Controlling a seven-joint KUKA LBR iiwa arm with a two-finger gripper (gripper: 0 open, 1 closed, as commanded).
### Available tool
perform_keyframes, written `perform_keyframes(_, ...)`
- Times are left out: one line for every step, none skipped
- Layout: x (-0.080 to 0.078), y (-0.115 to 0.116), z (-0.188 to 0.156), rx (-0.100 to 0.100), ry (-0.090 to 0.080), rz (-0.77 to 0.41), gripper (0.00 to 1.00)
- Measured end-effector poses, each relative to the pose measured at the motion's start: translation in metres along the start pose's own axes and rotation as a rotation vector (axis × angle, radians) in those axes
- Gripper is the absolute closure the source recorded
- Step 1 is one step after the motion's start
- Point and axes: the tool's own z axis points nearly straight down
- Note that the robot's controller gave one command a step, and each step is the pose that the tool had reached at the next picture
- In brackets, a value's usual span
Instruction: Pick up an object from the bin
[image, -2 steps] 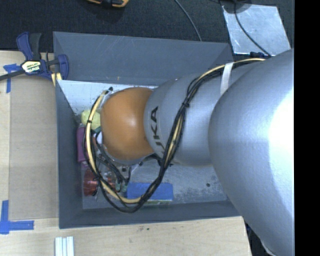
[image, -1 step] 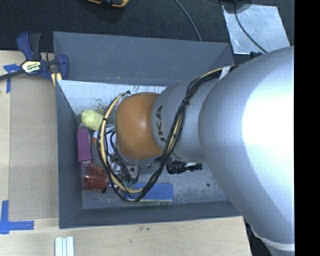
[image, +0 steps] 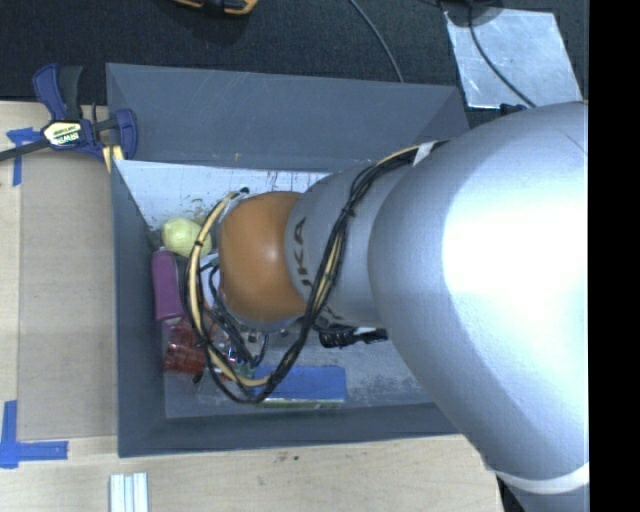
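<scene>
The dark body of my gripper shows under the arm's wrist, low over the left part of the bin. Right beside it on the left lies a dark red, shiny, crumpled-looking thing. Above that, a purple oblong block lies along the bin's left wall. A pale yellow-green ball rests in the far left corner. A flat blue rectangular thing lies against the near wall, to the right of the gripper, with a greenish edge under it.
The arm and its orange wrist cover with looping cables hide the middle and right of the bin floor. The bin's sloping grey walls close in on all sides.
</scene>
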Motion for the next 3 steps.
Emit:
perform_keyframes(0.013, 0.019, 0.0, 0.011, 0.003, 0.06, 1.0)
perform_keyframes(0.013, 0.019, 0.0, 0.011, 0.003, 0.06, 1.0)
perform_keyframes(0.016, 0.017, -0.032, 0.016, 0.012, 0.06, 1.0)
